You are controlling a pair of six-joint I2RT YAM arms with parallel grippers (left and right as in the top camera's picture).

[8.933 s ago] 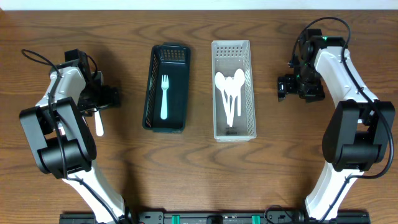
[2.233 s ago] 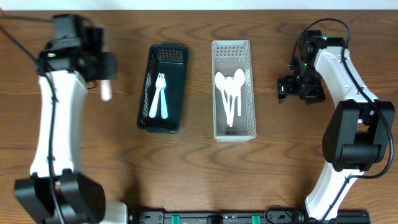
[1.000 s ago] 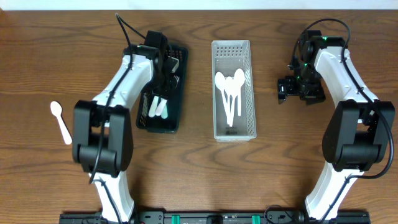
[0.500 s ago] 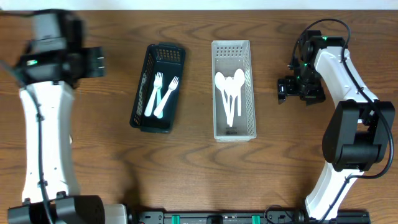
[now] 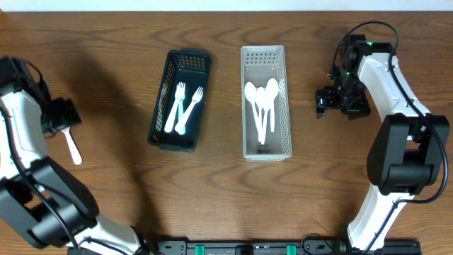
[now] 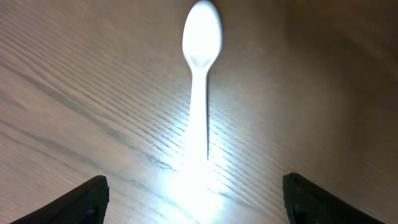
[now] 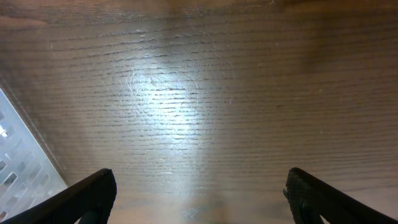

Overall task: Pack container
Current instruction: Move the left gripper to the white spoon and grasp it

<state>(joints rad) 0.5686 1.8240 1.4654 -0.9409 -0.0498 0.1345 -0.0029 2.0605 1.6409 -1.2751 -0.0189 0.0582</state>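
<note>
The loose white plastic spoon (image 6: 200, 81) lies flat on the wooden table (image 5: 120, 198) at the far left, well apart from both containers; the left gripper (image 6: 199, 200) hangs over it with jaws spread and nothing held, the handle end nearest them; the right gripper (image 7: 202, 196) is likewise released and empty over bare wood near the clear tray (image 5: 243, 106). Probable faults: the thin, flat handle may slip or pivot if the fingers close off-centre or too high; a skewed grasp may catch the tray rim at release; delivery into the dark basket (image 5: 188, 62) would mix the sorts. The basket holds two white forks (image 5: 178, 106); the tray holds several white spoons (image 5: 262, 106).
</note>
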